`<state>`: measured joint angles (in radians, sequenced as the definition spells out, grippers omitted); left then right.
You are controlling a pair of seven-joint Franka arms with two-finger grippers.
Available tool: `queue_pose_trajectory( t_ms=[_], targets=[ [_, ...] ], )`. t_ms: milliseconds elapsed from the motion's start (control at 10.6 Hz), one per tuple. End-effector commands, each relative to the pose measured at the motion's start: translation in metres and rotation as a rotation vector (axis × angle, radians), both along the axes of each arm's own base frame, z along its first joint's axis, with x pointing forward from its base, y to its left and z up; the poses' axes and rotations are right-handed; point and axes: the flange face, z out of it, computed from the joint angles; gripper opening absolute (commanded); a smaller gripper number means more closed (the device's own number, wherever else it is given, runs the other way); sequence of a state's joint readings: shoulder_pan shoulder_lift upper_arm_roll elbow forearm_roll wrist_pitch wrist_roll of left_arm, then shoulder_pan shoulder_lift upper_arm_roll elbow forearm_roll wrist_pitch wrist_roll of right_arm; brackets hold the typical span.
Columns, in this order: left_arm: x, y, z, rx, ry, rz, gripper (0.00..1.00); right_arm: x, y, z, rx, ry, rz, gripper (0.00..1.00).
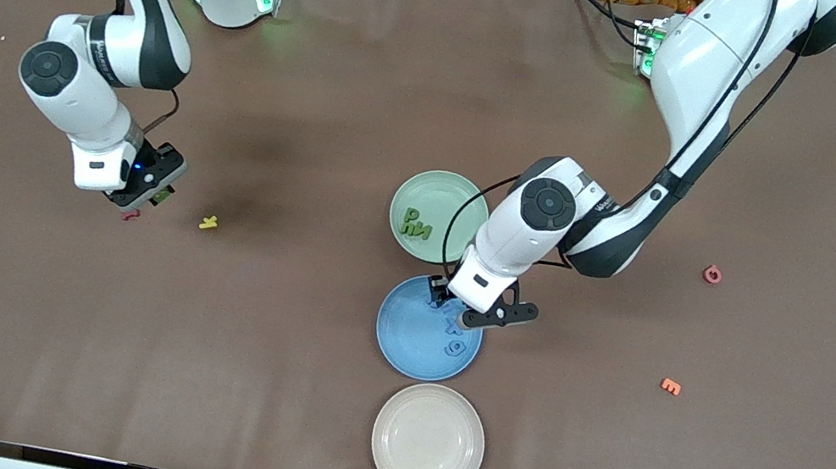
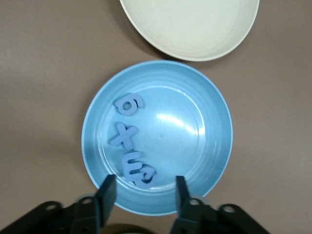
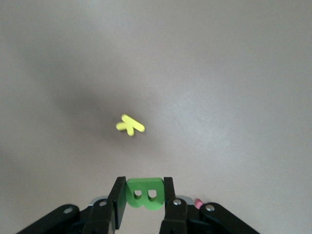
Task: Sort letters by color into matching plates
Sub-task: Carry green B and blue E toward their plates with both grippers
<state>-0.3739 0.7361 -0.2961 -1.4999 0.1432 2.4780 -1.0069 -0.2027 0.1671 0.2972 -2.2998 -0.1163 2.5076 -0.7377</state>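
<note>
On the brown table (image 1: 272, 381) my left gripper (image 2: 144, 191) hangs open and empty over the blue plate (image 2: 209, 141), four blue letters (image 2: 132, 155) inside. My right gripper (image 3: 144, 197) clamps a green letter (image 3: 143, 193); next I carry it to the green plate (image 1: 426, 189).

Blue plate (image 2: 214, 97) lies directly under the parted left gripper (image 2: 145, 191); four blue letters (image 2: 130, 139) lie flat inside. Mint green plate (image 1: 443, 187) beside it holds green letters (image 1: 416, 223). Green B (image 3: 144, 193) is turned on its side, clamped in the right gripper (image 3: 145, 197).
</note>
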Motion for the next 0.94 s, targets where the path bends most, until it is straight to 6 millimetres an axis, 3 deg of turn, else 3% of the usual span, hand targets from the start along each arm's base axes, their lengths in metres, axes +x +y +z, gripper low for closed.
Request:
queue_pose_trajectory(
  t_ms=[0, 282, 564, 847],
  targets=[
    [0.009, 0.005, 0.007, 0.014, -0.035, 0.006, 1.0, -0.006, 0.055, 0.011, 0.018, -0.005, -0.153, 0.0],
    [0.027, 0.032, 0.021, 0.035, -0.072, -0.009, 1.0, -0.022, 0.137, 0.006, 0.049, 0.005, -0.401, 0.0],
    [0.031, 0.059, 0.027, 0.125, -0.005, -0.125, 1.0, -0.034, 0.198, -0.007, 0.072, 0.033, -0.601, 0.0],
    [0.041, 0.124, 0.069, 0.226, 0.082, -0.275, 1.0, -0.048, 0.272, -0.016, 0.104, 0.059, -0.84, 0.0]
  ],
)
